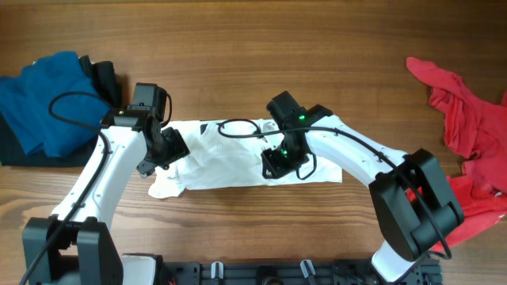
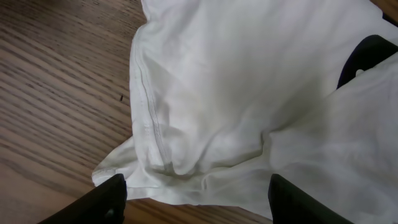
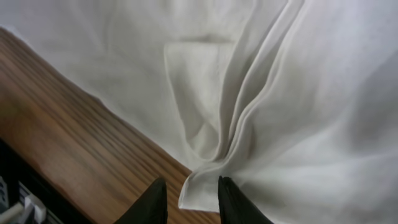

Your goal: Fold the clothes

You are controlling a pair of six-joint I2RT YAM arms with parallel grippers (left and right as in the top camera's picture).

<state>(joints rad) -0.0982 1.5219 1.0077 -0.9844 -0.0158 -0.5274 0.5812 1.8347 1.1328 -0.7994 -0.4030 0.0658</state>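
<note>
Centrally on the wooden table [image 1: 238, 47] lies the white T-shirt [image 1: 230, 162], gathered into a long band running left to right. The left gripper [image 1: 162, 150] hovers over its left end, fingers [image 2: 109, 202] spread wide above the stitched hem [image 2: 146, 112] and gripping nothing. The right gripper [image 1: 281, 162] sits over the shirt's near edge, right of the middle. Its fingers [image 3: 154, 202] stand narrowly apart with a folded corner [image 3: 196, 190] between them, and bare wood shows beside one finger. At the far left a blue garment [image 1: 43, 103] rests on a black garment [image 1: 103, 75]; a red garment [image 1: 467, 127] sprawls at the right edge.
</note>
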